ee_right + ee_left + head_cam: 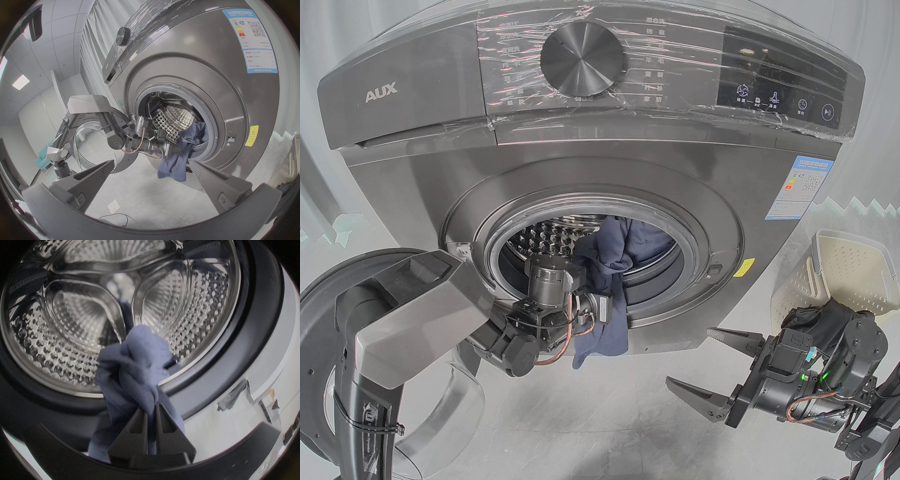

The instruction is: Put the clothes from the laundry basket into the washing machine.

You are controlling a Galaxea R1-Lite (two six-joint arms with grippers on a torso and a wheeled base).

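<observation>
Garment: a dark blue garment (612,262), bunched at the mouth of the washing machine (425,181). Its upper part lies inside the opening. Its lower end drapes over the front rim and hangs down the machine's front.
Left gripper: the left gripper (150,410) is at the lower edge of the machine's opening. Its fingers are closed almost together, pinching a fold of the garment.
Drum: the perforated steel drum (78,318) sits inside the machine, directly behind the garment.
Door: the round door (315,337) is swung open at the machine's left side.
Right gripper: the right gripper (689,356) is low in front of the machine, right of the opening. Its fingers are spread wide, with nothing between them.
Laundry basket: the cream perforated laundry basket (856,262) stands beside the machine's right front corner.
Basket contents: dark clothes (819,319) lie in the basket, partly hidden by the right arm.
</observation>
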